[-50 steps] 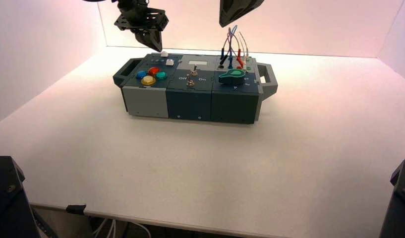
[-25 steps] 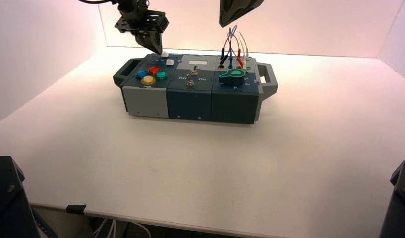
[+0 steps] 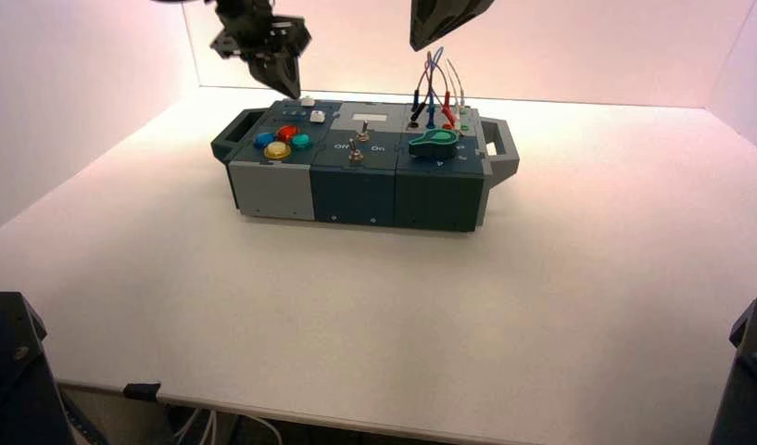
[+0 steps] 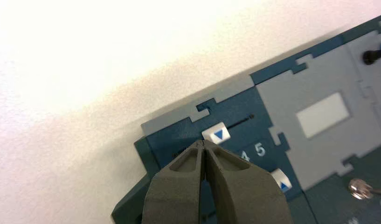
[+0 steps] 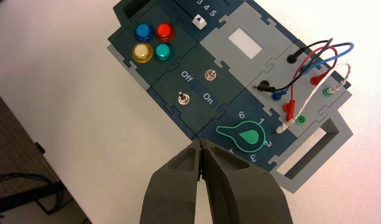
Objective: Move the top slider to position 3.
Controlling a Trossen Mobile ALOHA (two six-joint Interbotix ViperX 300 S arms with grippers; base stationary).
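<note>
The top slider (image 4: 216,134) is a tiny white knob with a blue triangle, in the slot at the back left of the box (image 3: 356,181). It also shows in the high view (image 3: 307,100). It stands beside the printed 4 and 5, and the lower numbers are hidden by my fingers. My left gripper (image 4: 203,143) is shut and empty, its tips just short of the knob. In the high view the left gripper (image 3: 289,85) hangs a little above that corner. The second, like slider (image 4: 280,179) lies nearer the buttons. My right gripper (image 5: 201,144) is shut and parked high.
Four round coloured buttons (image 3: 282,141) sit on the box's left. Two silver toggles (image 3: 359,144) stand in the middle. A green rotary knob (image 3: 436,142) and plugged wires (image 3: 439,88) are on the right. Handles stick out at both ends. The right gripper (image 3: 419,44) hangs above the wires.
My left gripper has stayed about where it was, at the box's back-left corner. The slider knob has not visibly moved. The right arm has stayed still.
</note>
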